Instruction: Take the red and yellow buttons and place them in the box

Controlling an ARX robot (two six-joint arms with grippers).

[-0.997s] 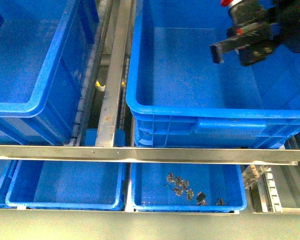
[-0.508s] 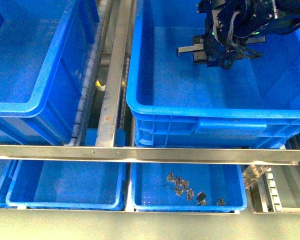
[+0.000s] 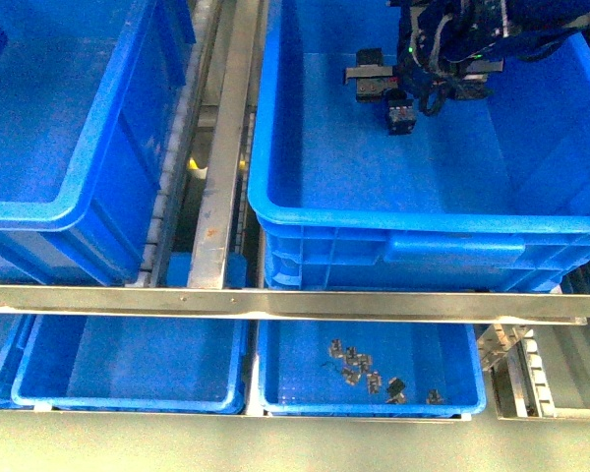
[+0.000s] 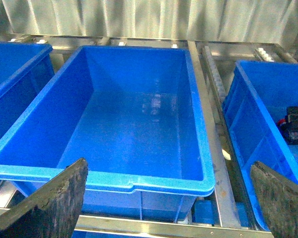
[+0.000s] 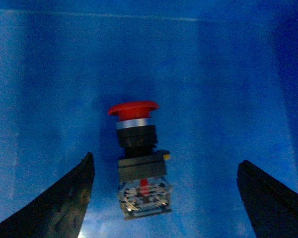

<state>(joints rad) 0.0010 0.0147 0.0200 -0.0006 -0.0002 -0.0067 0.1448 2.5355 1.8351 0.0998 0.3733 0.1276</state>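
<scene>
Fingers (image 5: 64, 198) of my right tool (image 5: 166, 163) spread wide, released. Red mushroom-cap push-button on a black blocky body (image 5: 138, 158) lies between them, untouched, inside the large deep blue plastic bin (image 3: 374, 211), toward its far wall. My left tool (image 4: 169, 166) gapes empty, facing the twin blue bin (image 4: 139, 179).

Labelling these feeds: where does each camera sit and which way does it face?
Front view: on the body, looking down over the left bin, the right bin and lower trays; the right gripper shows at the top.
Left wrist view: on the left arm, looking into the left bin, framed by the open left gripper.
Right wrist view: inside the right bin, facing a red button between open fingers.
Shared: front and right wrist both show that button.
</scene>
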